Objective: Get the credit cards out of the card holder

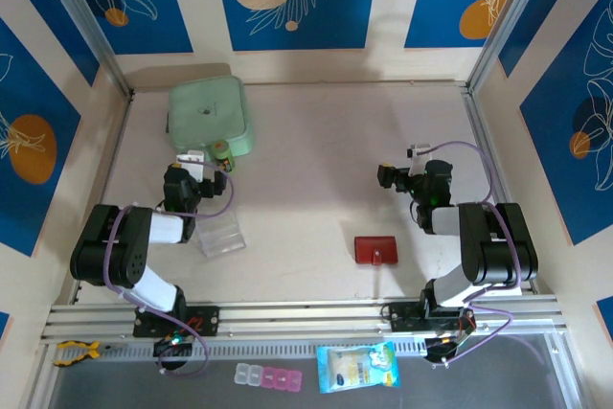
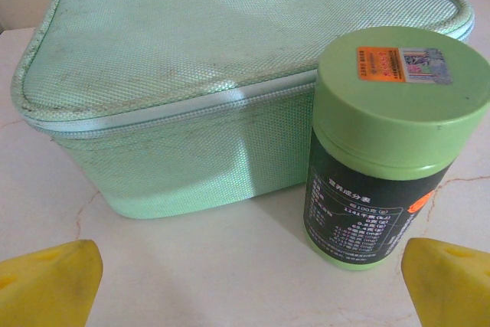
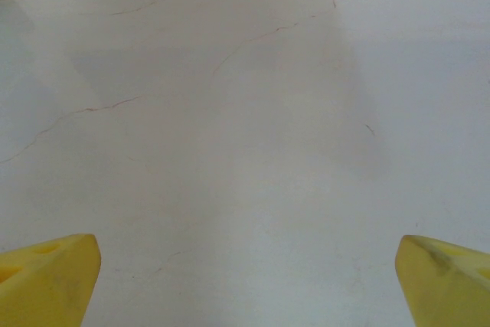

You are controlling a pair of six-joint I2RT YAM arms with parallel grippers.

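Observation:
The card holder (image 1: 375, 250) is a small red wallet lying shut on the table, front and right of centre. The credit cards are hidden. My left gripper (image 1: 203, 162) hovers at the back left, far from the wallet. In the left wrist view it (image 2: 249, 281) is open, its yellow fingertips (image 2: 50, 281) wide apart over bare table, facing a green-capped bottle (image 2: 387, 143). My right gripper (image 1: 419, 158) sits behind and to the right of the wallet. It (image 3: 246, 277) is open too, with nothing but tabletop between its fingertips (image 3: 448, 277).
A pale green zipped pouch (image 1: 206, 117) stands at the back left, the green bottle (image 1: 221, 151) just in front of it. A clear plastic tray (image 1: 218, 234) lies by the left arm. A pill box (image 1: 268, 376) and a snack packet (image 1: 357, 367) lie beyond the front rail.

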